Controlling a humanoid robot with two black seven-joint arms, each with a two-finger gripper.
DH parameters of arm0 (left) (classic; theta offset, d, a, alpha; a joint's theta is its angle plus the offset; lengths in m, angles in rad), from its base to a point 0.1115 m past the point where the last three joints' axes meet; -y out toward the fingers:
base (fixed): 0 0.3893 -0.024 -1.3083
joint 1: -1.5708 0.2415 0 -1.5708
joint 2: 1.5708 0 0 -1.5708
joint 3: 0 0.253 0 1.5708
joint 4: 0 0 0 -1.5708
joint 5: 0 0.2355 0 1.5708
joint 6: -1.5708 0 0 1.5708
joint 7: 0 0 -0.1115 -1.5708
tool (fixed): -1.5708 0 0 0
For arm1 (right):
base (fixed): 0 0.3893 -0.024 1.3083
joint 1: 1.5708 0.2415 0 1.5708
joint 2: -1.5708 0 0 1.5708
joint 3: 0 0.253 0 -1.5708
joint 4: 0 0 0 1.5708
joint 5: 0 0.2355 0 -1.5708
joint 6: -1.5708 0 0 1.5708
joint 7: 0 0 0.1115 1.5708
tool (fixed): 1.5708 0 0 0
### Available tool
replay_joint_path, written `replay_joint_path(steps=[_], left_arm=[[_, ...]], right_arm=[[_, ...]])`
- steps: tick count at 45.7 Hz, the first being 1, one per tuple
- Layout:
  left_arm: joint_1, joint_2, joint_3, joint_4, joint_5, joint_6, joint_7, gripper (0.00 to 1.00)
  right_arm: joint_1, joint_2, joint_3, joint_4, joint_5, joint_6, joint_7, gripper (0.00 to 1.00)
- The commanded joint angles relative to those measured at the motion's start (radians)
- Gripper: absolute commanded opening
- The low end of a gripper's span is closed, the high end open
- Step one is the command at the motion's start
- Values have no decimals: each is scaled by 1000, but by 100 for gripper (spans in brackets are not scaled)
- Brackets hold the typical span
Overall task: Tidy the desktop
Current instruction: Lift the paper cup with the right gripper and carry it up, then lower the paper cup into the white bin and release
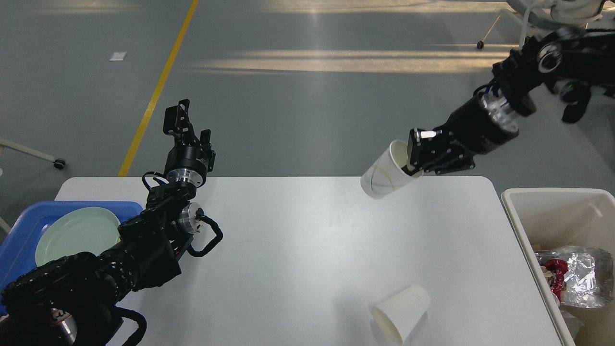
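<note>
The white desktop (298,250) fills the lower middle of the head view. High over its far right edge, my right gripper (414,154) is shut on the rim of a white paper cup (384,173), which hangs tilted in the air. Another white paper cup (401,312) lies on its side near the desktop's front edge. My left gripper (181,121) is raised above the far left corner, open, with nothing between its fingers.
A blue tray (29,226) holding a pale green plate (77,233) sits at the left edge. A cream-white bin (552,206) stands beside the table on the right, with foil and red wrappers (567,276) inside. Wheeled chairs stand on the grey floor beyond.
</note>
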Motion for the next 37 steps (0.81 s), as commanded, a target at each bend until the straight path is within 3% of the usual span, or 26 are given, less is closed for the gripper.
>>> replay_joint_path(steps=[1, 12, 22, 29, 37], left_arm=[[0, 0, 0, 0, 0, 0, 0, 98], [0, 0, 0, 0, 0, 0, 0, 98], [0, 0, 0, 0, 0, 0, 0, 98], [0, 0, 0, 0, 0, 0, 0, 98], [0, 0, 0, 0, 0, -1, 0, 98]], right_arm=[[185, -78, 2, 0, 20, 5, -5, 0], [422, -177, 0, -2, 28, 5, -10, 0], [472, -199, -10, -2, 26, 5, -18, 0], [407, -193, -44, -17, -29, 5, -32, 0], [161, -197, -73, -38, -131, 5, -32, 0]])
